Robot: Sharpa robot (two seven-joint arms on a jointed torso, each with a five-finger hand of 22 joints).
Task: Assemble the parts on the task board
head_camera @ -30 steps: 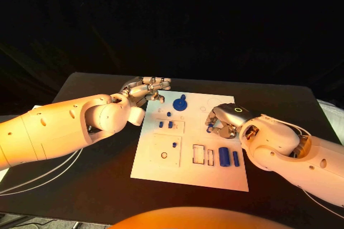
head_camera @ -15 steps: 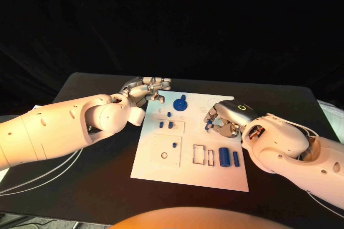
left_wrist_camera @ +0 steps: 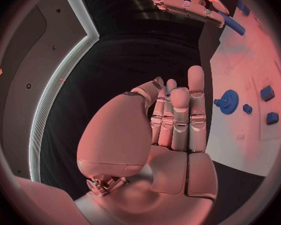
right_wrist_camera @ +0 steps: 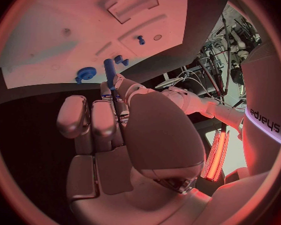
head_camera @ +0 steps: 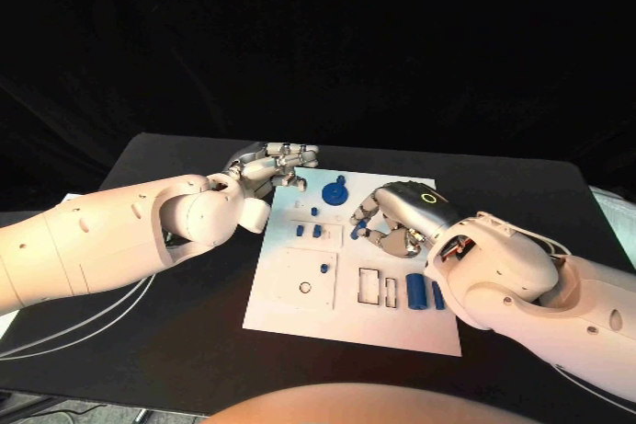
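Observation:
The white task board [head_camera: 299,300] lies mid-table. Near its far edge sits a blue gear [head_camera: 335,193], which the left wrist view [left_wrist_camera: 228,101] and the right wrist view [right_wrist_camera: 85,74] also catch. Two small blue blocks [head_camera: 308,229] stand just nearer than the gear. My right hand [head_camera: 393,220] hovers over the board beside the gear and pinches a thin blue peg [right_wrist_camera: 109,71] between thumb and fingers; the peg [left_wrist_camera: 232,25] points down at the board. At the board's far left corner my left hand [head_camera: 275,160] holds nothing, fingers straight [left_wrist_camera: 178,120].
Two blue cylinders [head_camera: 425,292] lie at the board's near right, next to rectangular slots [head_camera: 368,285]. A square recess with a small hole [head_camera: 305,286] is at the near left. Black table [head_camera: 173,332] surrounds the board.
My right hand has moved left and farther across the board, toward the gear, with the blue peg in it. The left hand has stayed put.

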